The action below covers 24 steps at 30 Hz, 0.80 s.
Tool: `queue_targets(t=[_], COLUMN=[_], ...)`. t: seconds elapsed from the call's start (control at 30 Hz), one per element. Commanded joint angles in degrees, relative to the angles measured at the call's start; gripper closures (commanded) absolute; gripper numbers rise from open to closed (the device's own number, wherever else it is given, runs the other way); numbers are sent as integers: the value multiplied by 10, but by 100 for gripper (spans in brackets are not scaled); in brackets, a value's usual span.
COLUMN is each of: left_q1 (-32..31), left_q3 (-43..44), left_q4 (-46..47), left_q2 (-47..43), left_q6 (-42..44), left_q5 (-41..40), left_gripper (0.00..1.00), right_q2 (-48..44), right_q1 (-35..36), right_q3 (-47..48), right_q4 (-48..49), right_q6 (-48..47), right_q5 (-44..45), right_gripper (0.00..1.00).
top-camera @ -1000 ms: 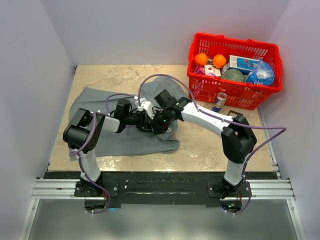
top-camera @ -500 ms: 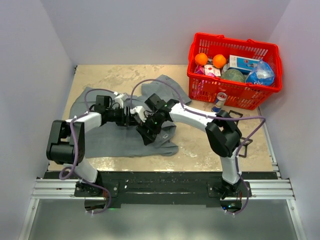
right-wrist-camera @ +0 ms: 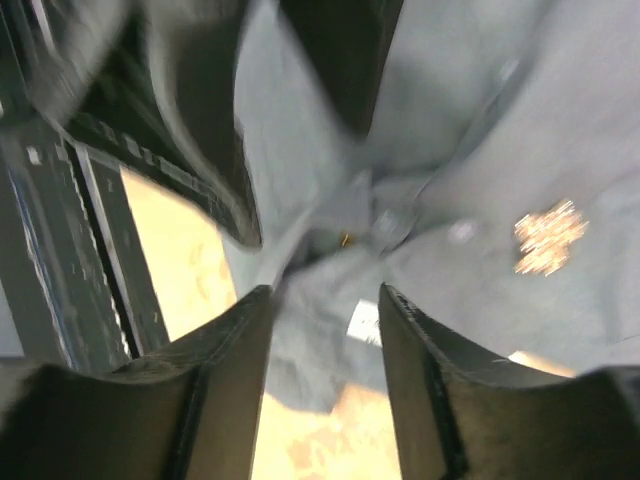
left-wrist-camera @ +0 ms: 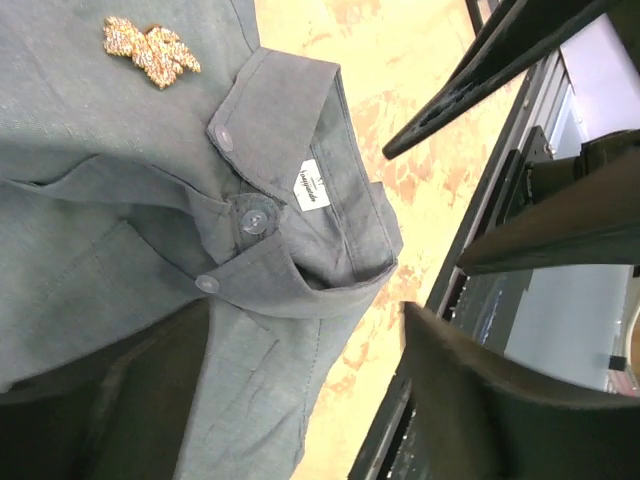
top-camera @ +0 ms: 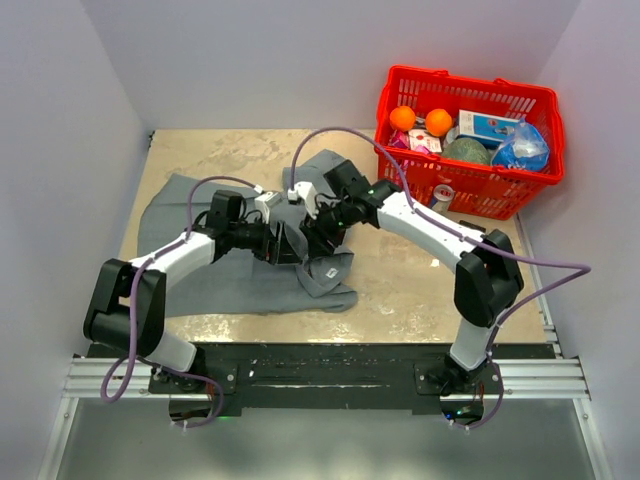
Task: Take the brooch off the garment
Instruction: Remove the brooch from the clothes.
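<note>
**Shirt** [top-camera: 235,285]: grey, rumpled, laid on the table [top-camera: 420,290] left of centre. The collar [left-wrist-camera: 300,225] with its white label is turned towards the near right.

**Brooch** [left-wrist-camera: 152,50]: gold, leaf-shaped, seated on the shirt cloth near the collar. It is touched by neither gripper.

**Left gripper** [left-wrist-camera: 305,320]: held low over the collar, jaws spread wide, nothing gripped.

**Right gripper** [right-wrist-camera: 322,300]: held over the same folds, facing the left one. The view is blurred, but the jaws are seen parted with nothing between them.

**Basket** [top-camera: 470,82]: red, stocked with groceries, set at the far right, close beside the shirt.
</note>
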Motion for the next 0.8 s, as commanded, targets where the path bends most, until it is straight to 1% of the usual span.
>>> queue_targets(t=[0.0,0.03,0.1,0.2,0.27,0.3,0.33,0.37,0.4,0.43,0.47,0.53,0.6,0.67,0.7,0.73,0.77], left_q1=[-9,-18,-32,-61,-77,-79,-79,-79,-79,-79,-79,-78,-78,-78,-78,-78,-77], left_q3=[13,17,29,33,36,42,46,50,54,57,59,74,78,72,67,62,50], left_q4=[12,-3,-18,-26,-30,-33,-41,-47,-48,-50,-56,-83,-97,-103,-105,-106,-107], left_q2=[-2,3,8,12,24,44,55,65,71,80,84,99,101,98,95,95,94], left_q6=[-29,-31,-28,-27,-39,-45,-50,-58,-59,-56,-52,-42,-37,-37,-36,-35,-35], left_q5=[-20,-23,-38,-72,-116,-126,-130,-149,-156,-163,-179,-186,-187,-193,-193,-198,-202], left_gripper=[5,1,1,1,2,3,5,10,12,16,18,22,25,29,30,35,37], right_q2=[-41,-43,-39,-26,-13,-7,-4,6,10,15,19,29,51,66,80,83,84], right_q1=[7,8,10,11,10,11,11,11,10,11,11,16,23,29,29,29,28], right_q3=[-78,-87,-108,-116,-116,-110,-109,-106,-102,-100,-99,-107,-108,-105,-102,-100,-101], right_q4=[3,11,28,54,63,69,73,78,81,85,87,111,121,126,125,122,124], right_q6=[-51,-47,-36,-19,-12,-8,-3,5,8,14,21,29,37,56,64,69,70], right_q5=[27,31,38,60,75,81,83,83,77,69,55,38,62,89,118,130,145], right_gripper=[54,56,60,62,62,61,60,59,56,55,53,52,51,52,53,53,53])
